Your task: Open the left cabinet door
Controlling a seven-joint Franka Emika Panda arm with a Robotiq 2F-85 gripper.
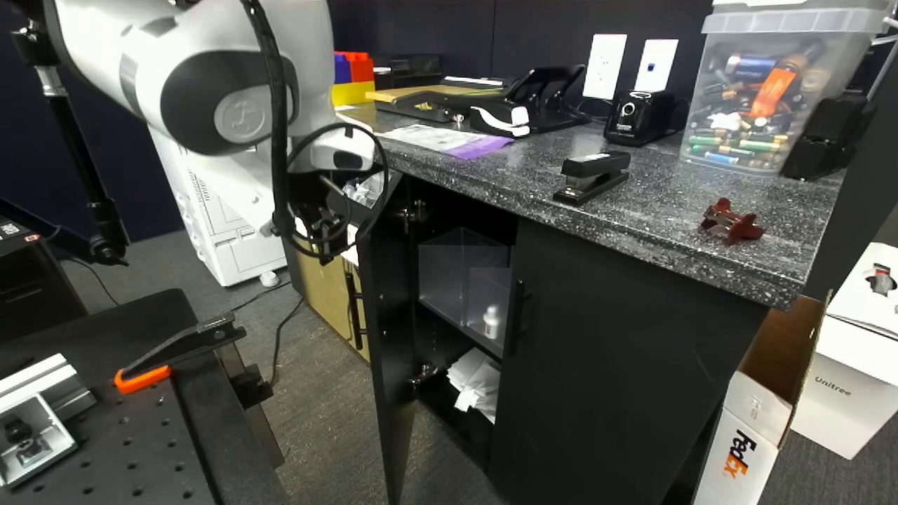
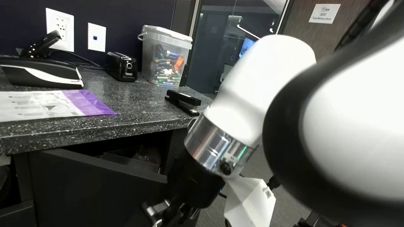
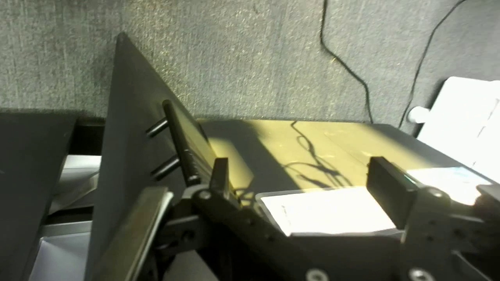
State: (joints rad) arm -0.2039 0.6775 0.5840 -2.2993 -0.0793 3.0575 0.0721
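Note:
The left cabinet door, a tall matte-black panel, stands swung well open in both exterior views (image 1: 390, 337) (image 2: 94, 189). Its dark interior shows behind it. In the wrist view the door (image 3: 131, 117) runs up the left side, with its black bar handle (image 3: 180, 144) facing right. The handle also shows in an exterior view (image 1: 353, 312). My gripper (image 3: 300, 177) is open, its fingers wide apart with nothing between them. The handle lies outside the jaws, beside the left finger; whether they touch I cannot tell. In an exterior view my gripper (image 1: 326, 235) hangs on the door's handle side, near its top.
The right cabinet door (image 1: 603, 365) is shut. The speckled counter (image 1: 533, 182) overhangs the doors and bears a stapler (image 1: 593, 175). Tan-yellow cabinet doors (image 3: 336, 148) stand beyond the gripper. A black worktable (image 1: 140, 435) stands opposite the cabinet. Clear bins (image 1: 456, 280) sit inside.

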